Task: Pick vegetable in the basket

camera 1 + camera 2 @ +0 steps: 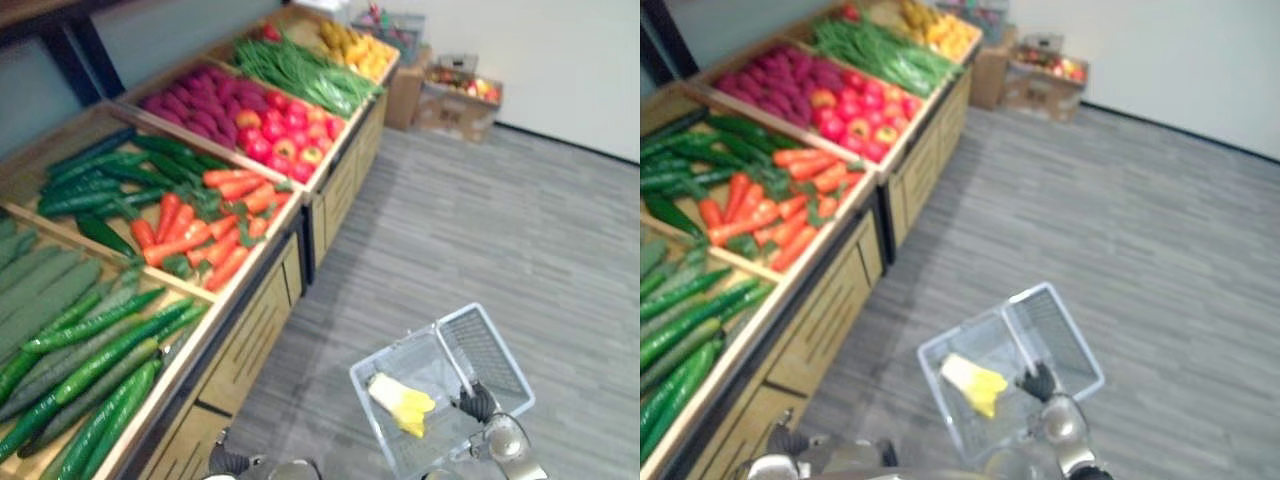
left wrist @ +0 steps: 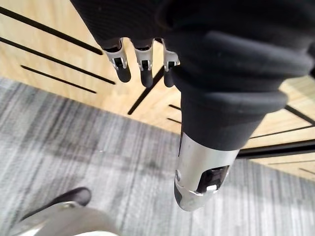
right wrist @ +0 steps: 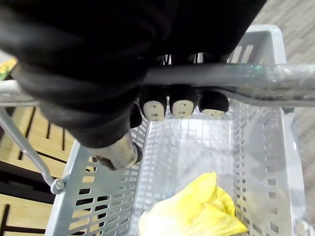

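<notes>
The grey plastic basket (image 1: 495, 350) hangs over the grey floor (image 1: 480, 230). The right robot hand (image 3: 182, 105) is curled tight round the basket's handle (image 3: 256, 76), with the fingertips tucked under the bar. Inside the basket, on its bottom, lies a vegetable (image 1: 402, 402) with a pale stalk and yellow leaves. It sits on the side of the handle away from the empty mesh half.

To the left of the basket stands the long wooden surface (image 1: 250, 330), split into bins. The bin nearest the left robot hand holds cucumbers (image 1: 90, 360). Farther along come carrots (image 1: 200, 225), then red apples (image 1: 285, 135) and green beans (image 1: 300, 65).

The left robot hand (image 2: 142, 69) hangs left of the basket, close to the slatted wooden front of the surface. Its fingers are loose and nearly straight, holding nothing.
</notes>
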